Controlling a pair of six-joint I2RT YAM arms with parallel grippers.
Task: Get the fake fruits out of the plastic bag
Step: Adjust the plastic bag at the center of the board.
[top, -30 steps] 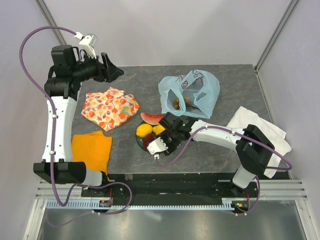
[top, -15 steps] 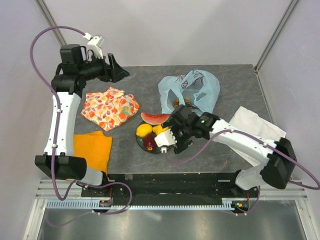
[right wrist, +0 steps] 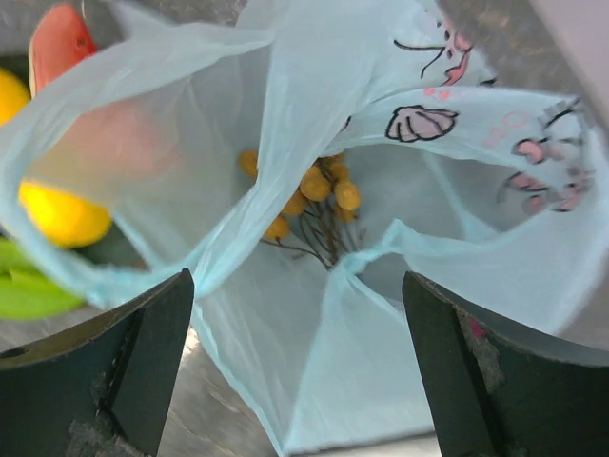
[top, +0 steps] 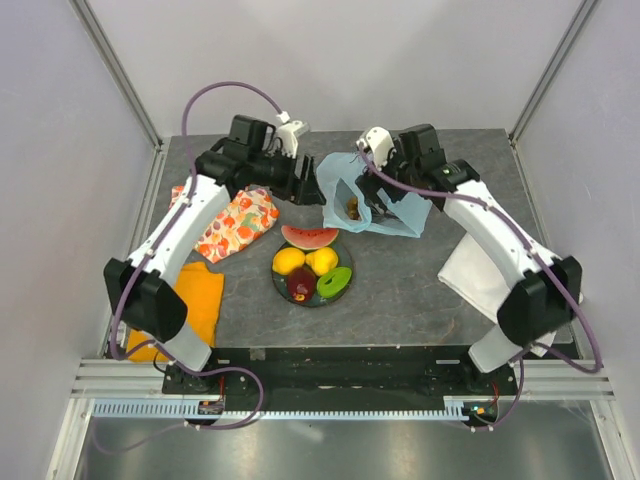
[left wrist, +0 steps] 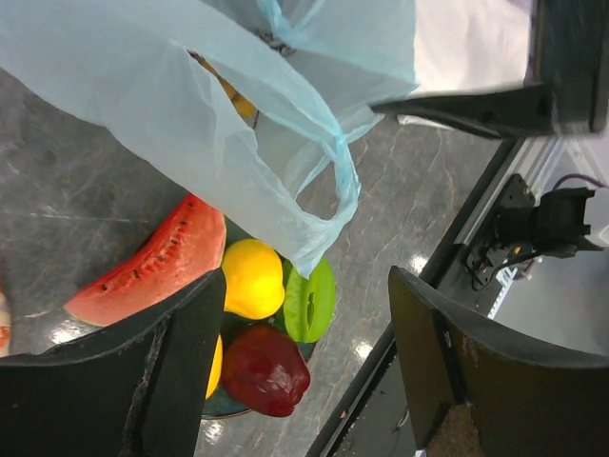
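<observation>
Right gripper [right wrist: 297, 281], fingers spread wide and empty, hangs over the mouth of the thin translucent light-blue plastic bag [right wrist: 285, 381]. The left gripper [left wrist: 303, 286], less widely open and also empty, hovers just beside the bag's handle. Pinching film rather than fruit could drag the bag onto the dark round plate [top: 318, 304]. The right wrist view gives the closest look at the brownish plastic grape bunch [right wrist: 319, 190] inside.

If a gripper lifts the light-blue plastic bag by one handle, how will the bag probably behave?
The plastic bag will probably be floppy: its thin film is creased and sags in folds. It is likely very light, since only the small grape bunch shows inside. That bunch may slide toward the lowest fold if the bag tilts.
</observation>
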